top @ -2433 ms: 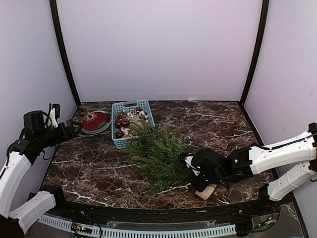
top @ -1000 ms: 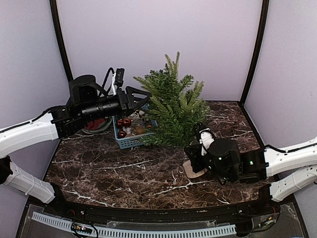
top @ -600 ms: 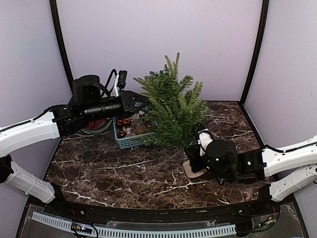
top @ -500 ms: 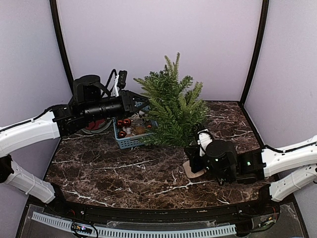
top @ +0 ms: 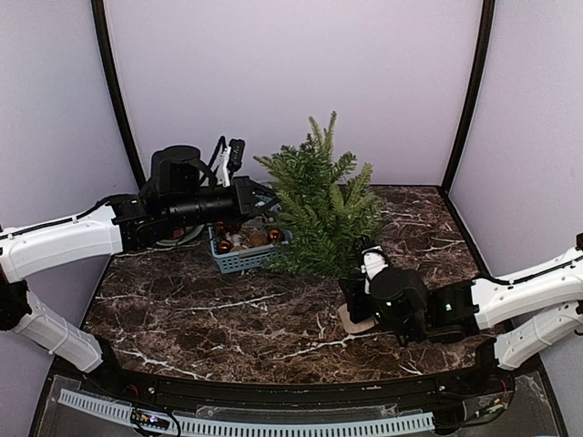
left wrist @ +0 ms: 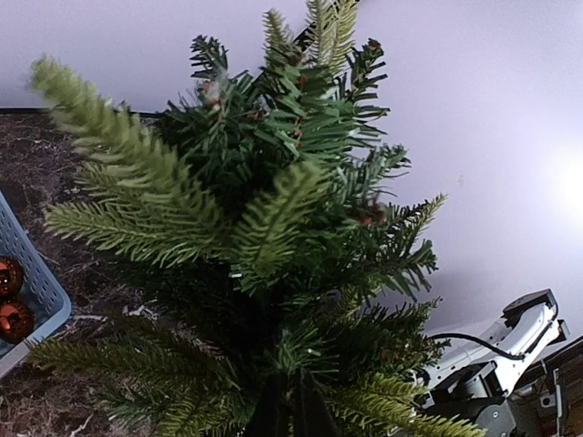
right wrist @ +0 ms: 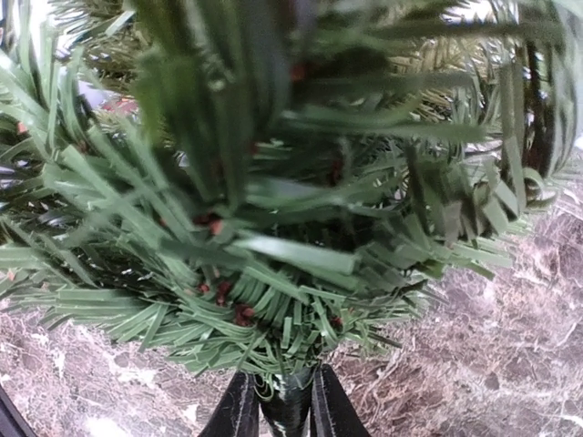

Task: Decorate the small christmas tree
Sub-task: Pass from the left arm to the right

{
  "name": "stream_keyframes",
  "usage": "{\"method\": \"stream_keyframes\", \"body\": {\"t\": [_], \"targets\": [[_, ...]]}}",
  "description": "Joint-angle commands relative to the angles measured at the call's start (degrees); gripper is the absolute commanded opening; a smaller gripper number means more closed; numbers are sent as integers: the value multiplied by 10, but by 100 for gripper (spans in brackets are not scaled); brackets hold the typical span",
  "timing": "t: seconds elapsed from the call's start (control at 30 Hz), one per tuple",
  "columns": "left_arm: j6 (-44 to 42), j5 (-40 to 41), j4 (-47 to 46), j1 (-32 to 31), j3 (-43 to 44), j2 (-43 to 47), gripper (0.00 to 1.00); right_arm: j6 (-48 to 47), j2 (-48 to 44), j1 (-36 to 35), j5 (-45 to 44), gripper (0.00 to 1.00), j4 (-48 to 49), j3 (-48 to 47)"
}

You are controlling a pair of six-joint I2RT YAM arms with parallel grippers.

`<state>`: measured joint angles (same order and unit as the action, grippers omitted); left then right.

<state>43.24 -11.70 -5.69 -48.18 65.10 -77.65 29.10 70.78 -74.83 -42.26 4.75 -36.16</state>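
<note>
Found the small christmas tree upright at table centre, long axis vertical. Saw its stem clamped low by the right gripper, reaching in from 4 o'clock. Saw the left gripper closed among upper needles at 9 o'clock, nearer the blue basket; could not tell whether on a twig.

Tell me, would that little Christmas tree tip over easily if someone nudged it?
Probably tippy: the small christmas tree spreads bushy branches over a thin stem and small wooden base. Likely light: the right pincer pinches only its stem.
</note>
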Motion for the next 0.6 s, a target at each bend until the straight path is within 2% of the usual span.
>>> {"method": "stream_keyframes", "body": {"t": [0.0,0.07,0.23,0.37,0.47,0.57], "targets": [[-55,-8,-62,-4,-33,-6,0,33,-7,-8,-16,41,72,9],[-70,-21,-93,-4,-51,-11,0,49,-15,-10,-11,54,60,14],[-110,-29,-130,-4,-76,-7,0,86,-64,-15,-17,71,13,28],[-138,-38,-151,-4,-97,17,0,100,-129,-16,-16,79,-42,22],[-151,-53,-164,-4,-109,33,0,102,-155,-12,-23,86,-113,-29],[-161,-69,-170,-4,-110,44,0,107,-151,17,4,87,-195,-106]]}}
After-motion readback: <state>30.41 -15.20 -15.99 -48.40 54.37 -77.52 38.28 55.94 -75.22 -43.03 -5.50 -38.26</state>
